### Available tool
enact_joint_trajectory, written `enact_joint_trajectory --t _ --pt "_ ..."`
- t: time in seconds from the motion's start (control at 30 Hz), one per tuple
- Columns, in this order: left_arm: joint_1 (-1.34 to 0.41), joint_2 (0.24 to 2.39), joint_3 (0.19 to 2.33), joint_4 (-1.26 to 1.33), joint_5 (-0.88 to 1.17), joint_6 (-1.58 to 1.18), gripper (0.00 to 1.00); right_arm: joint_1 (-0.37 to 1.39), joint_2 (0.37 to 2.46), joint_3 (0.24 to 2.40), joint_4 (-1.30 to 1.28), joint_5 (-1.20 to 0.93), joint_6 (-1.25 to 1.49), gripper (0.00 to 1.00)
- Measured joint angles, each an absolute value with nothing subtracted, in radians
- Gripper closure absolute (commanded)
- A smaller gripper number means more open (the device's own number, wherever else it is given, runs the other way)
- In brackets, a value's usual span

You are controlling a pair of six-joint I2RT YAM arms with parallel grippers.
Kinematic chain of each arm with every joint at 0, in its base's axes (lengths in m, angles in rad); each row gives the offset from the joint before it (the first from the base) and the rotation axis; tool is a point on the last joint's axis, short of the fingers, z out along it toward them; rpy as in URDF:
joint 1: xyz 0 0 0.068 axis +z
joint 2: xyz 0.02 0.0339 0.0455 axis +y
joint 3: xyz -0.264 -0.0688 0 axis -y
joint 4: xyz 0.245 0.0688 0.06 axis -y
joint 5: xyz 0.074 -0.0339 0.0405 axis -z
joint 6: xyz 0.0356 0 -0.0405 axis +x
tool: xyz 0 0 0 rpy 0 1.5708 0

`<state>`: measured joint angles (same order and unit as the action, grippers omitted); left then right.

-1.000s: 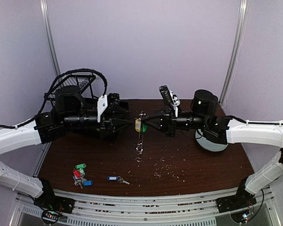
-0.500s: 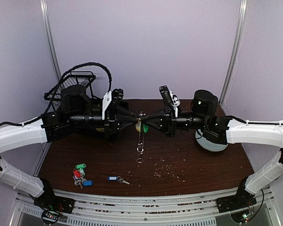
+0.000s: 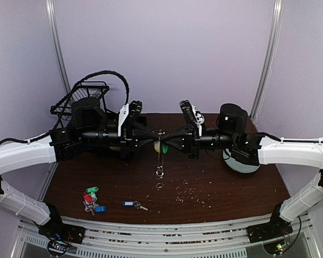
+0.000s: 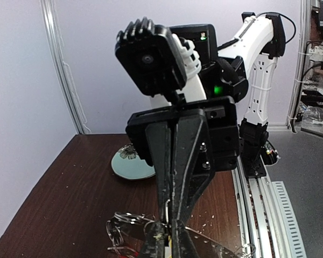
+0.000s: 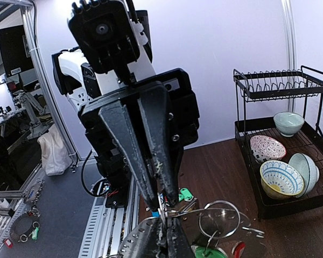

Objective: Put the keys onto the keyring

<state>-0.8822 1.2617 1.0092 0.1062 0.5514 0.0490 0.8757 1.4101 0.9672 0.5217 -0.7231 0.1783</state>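
The left gripper (image 3: pixel 154 141) and right gripper (image 3: pixel 167 143) each pinch the flat silver oval keyring (image 3: pixel 160 158) mid-air.

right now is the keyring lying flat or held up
Held up: the keyring hangs edge-on, pinched by the left gripper and right gripper.

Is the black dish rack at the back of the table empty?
No, the right wrist view shows the dish rack holding several bowls.
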Motion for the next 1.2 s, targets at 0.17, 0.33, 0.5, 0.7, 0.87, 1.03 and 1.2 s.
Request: enact_joint_trajectory --t 0.17,0.33,0.5,0.7,0.87,1.03,1.2 --pt "-0.879 1.262 1.009 0.104 0.56 0.047 1.0 0.879 1.41 0.968 0.513 -0.721 0.162 1.0" --pt "-0.879 1.261 1.009 0.082 0.525 0.086 1.0 0.879 1.41 0.976 0.477 -0.709 0.125 0.89" --pt "-0.884 1.26 1.028 -0.014 0.415 0.189 1.0 0.881 1.41 1.028 0.307 -0.634 -0.007 0.7" --pt "-0.905 1.249 1.039 -0.101 0.289 0.297 1.0 0.881 1.41 1.147 0.107 -0.545 -0.211 0.69" --pt "-0.925 1.249 1.042 -0.142 0.236 0.339 1.0 0.881 1.432 1.255 0.01 -0.541 -0.352 0.78" --pt "-0.925 1.249 1.042 -0.144 0.221 0.351 1.0 0.881 1.479 1.314 -0.053 -0.581 -0.464 0.78" --pt "-0.925 1.248 1.042 -0.144 0.222 0.354 1.0 0.881 1.557 1.374 -0.123 -0.616 -0.529 0.8"
